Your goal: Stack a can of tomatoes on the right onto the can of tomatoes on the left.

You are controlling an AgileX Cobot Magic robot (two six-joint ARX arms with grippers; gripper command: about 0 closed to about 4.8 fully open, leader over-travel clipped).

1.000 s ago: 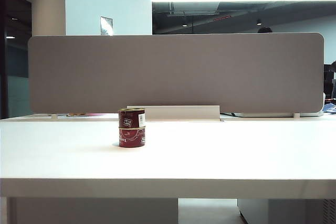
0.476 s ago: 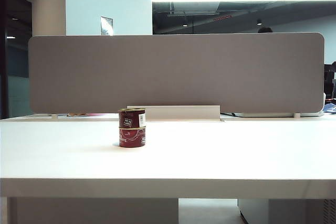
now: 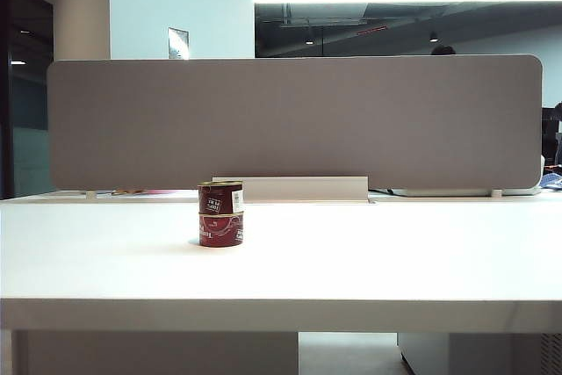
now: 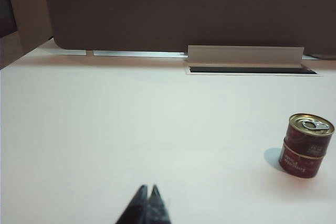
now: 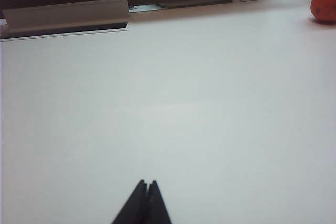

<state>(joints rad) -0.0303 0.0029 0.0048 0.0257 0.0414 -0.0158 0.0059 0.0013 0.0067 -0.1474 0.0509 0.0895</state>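
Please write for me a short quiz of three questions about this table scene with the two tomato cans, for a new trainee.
1. True or false: the upper tomato can rests on the lower tomato can.
2. How do the left claw and the right claw stand? A) both open B) both shut and empty C) one holds a can
3. What orange-red thing lies at the table's far edge in the right wrist view?

Key
1. True
2. B
3. A round object, maybe a fruit; too blurred to name.

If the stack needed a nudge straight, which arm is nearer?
Left: the stacked cans show in its wrist view beyond the shut left gripper. The shut right gripper faces bare table.
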